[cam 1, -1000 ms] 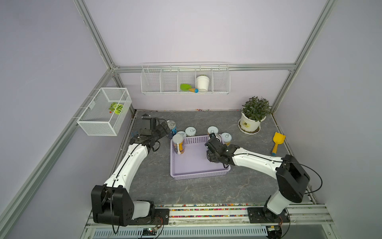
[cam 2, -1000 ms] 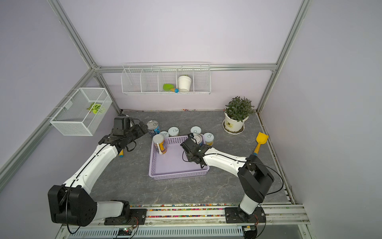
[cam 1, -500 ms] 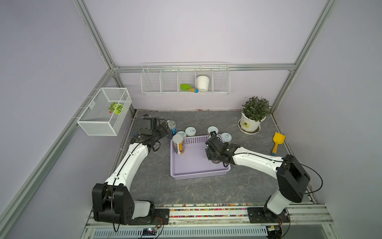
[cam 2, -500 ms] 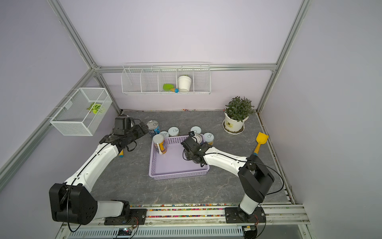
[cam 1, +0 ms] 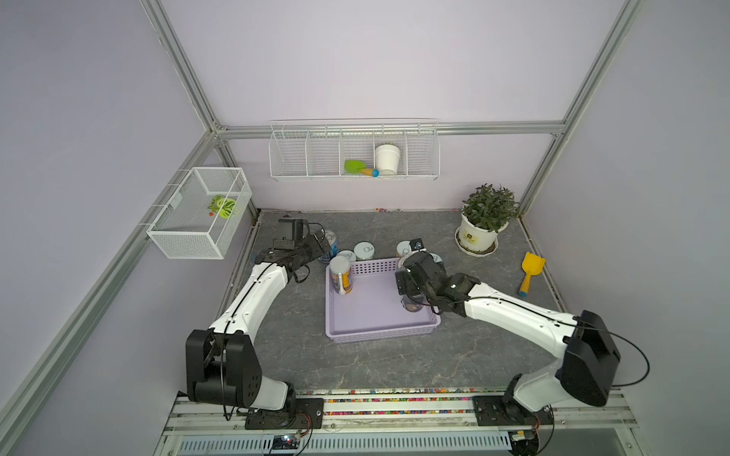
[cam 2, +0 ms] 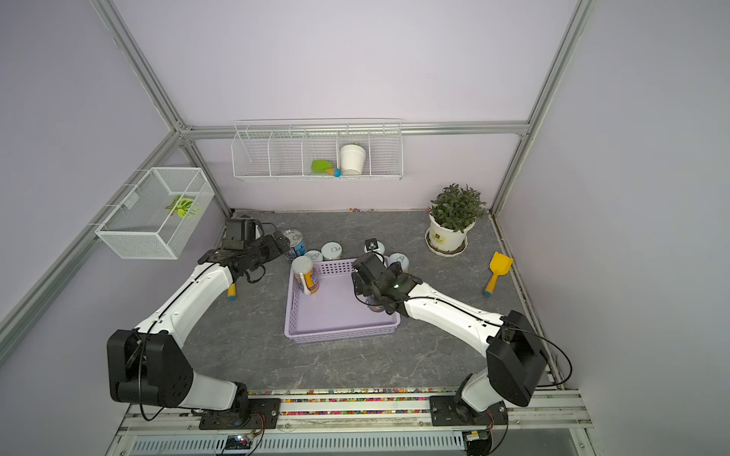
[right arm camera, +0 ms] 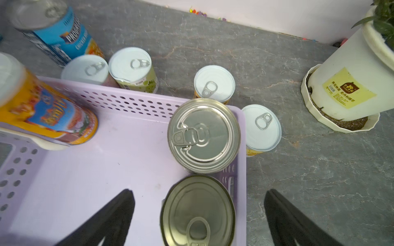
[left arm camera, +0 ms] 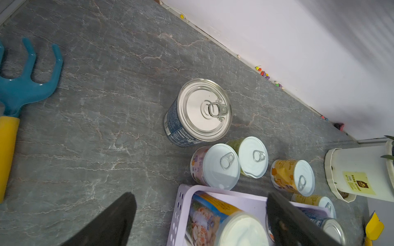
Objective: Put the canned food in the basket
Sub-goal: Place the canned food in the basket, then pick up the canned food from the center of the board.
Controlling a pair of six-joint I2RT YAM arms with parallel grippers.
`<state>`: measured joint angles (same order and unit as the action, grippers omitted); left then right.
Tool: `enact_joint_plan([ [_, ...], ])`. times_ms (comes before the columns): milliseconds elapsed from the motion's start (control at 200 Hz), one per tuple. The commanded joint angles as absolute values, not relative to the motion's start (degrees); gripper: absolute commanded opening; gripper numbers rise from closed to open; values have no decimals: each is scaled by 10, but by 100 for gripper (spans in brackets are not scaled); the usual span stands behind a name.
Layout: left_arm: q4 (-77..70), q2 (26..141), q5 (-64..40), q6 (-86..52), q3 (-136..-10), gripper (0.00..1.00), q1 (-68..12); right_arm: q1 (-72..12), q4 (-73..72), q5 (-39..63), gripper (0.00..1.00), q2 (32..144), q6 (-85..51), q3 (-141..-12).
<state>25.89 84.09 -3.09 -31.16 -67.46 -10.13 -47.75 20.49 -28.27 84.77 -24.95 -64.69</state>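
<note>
Right gripper (right arm camera: 198,192) hangs released over a silver can (right arm camera: 197,213) in the basket (right arm camera: 96,170); left gripper (left arm camera: 200,194), spread empty, should next grasp the blue-labelled can (left arm camera: 198,110).

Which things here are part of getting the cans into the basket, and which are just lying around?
Job: lilac basket; orange-label can and two silver-topped cans inside it; blue-label can and four white-topped cans outside it.
Lying about: potted plant; yellow shovel; teal rake; wire baskets; white flowerpot; green scoop.
</note>
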Motion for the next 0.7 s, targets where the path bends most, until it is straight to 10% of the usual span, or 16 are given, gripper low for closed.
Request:
enact_joint_plan([
  [0, 265, 853, -40, -300, -699, 100, -101, -477, 172, -281, 99, 799, -247, -616],
  [700, 395, 1111, 83, -295, -977, 99, -154, -477, 142, -297, 98, 730, -236, -560],
])
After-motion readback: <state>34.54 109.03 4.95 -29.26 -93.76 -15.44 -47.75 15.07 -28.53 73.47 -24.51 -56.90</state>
